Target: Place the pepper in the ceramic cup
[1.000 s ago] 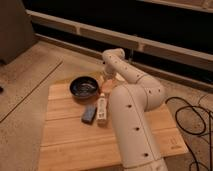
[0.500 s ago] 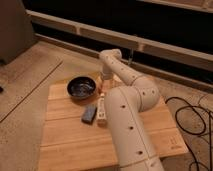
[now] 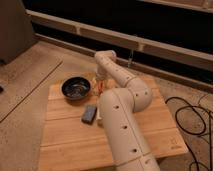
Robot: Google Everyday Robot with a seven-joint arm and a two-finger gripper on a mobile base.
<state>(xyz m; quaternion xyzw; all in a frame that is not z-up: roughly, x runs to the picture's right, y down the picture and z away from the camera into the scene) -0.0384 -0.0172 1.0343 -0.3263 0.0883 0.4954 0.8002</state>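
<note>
The only thing like writing is a small dark mark (image 3: 175, 145) near the right front corner of the wooden table (image 3: 65, 135), too blurred to read. The cream arm (image 3: 122, 115) reaches over the table and bends down at its far side, so the claw (image 3: 101, 84) hangs just to the right of the dark glossy bowl (image 3: 64, 89). Its jaws stand wide apart. A tiny red-orange bit, likely the pepper (image 3: 103, 88), shows right at the claw's tip. Whether the claw touches it cannot be told. The cup cannot be picked out. A small grey block (image 3: 90, 113) lies nearer the front, beside the arm. Black cables (image 3: 192, 117) curl on the floor to the right.
</note>
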